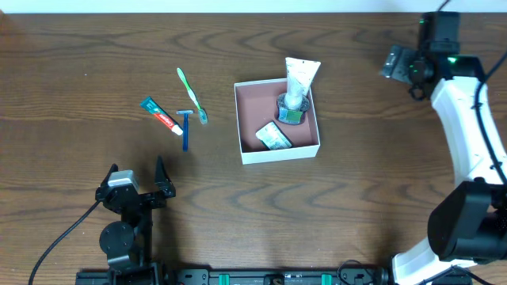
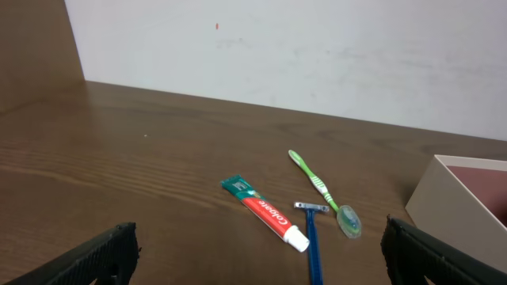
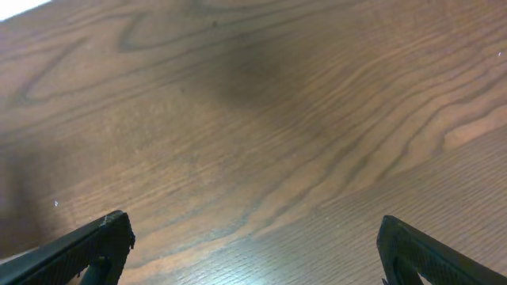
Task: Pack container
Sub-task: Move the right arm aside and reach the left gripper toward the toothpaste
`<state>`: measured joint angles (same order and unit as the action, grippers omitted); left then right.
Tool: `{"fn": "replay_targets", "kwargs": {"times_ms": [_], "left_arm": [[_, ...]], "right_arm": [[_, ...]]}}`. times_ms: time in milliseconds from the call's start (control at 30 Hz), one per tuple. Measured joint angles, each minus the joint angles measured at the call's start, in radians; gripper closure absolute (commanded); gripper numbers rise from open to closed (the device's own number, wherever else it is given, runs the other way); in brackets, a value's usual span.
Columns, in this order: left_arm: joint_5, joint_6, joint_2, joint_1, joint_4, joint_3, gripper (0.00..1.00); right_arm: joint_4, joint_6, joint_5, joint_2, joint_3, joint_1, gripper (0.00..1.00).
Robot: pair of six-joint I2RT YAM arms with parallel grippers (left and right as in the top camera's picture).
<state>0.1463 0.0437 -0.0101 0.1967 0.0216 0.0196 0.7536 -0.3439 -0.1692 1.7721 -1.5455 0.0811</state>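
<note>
Part-packed, I reckoned: the container (image 1: 281, 152) sat mid-table; toothpaste (image 1: 161, 115), razor (image 1: 186, 131) and toothbrush (image 1: 191, 95) lay loose at its nine o'clock; the left gripper (image 1: 136, 169) at seven and the right gripper (image 3: 253, 237) at two gaped empty; next, the left likely needed to reach the razor.

The container (image 1: 280, 151) sits at table centre; in it a tube (image 1: 301, 77) leans over the far wall, with a small round item (image 1: 291, 112) at its foot and a sachet (image 1: 273, 136) nearer me. Left of it lie toothbrush (image 1: 191, 94), toothpaste (image 1: 161, 115) and razor (image 1: 186, 133), close together, with my left gripper (image 1: 136, 172) before them and my right gripper (image 3: 253, 236) far right.
</note>
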Motion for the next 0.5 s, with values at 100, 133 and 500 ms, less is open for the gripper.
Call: {"fn": "replay_targets", "kwargs": {"times_ms": [100,133,500], "left_arm": [[0.001,0.002,0.0,0.0,-0.003,0.0,0.02],[0.001,0.008,0.0,0.0,-0.003,0.0,0.02],[0.048,0.146,-0.139,0.0,0.176,0.083,0.02]], "right_arm": [[0.006,-0.008,0.053,0.0,0.0,0.027,0.01],[0.006,-0.009,0.063,0.0,0.0,0.029,0.01],[0.005,-0.012,0.112,0.0,0.0,0.029,0.01]]}}
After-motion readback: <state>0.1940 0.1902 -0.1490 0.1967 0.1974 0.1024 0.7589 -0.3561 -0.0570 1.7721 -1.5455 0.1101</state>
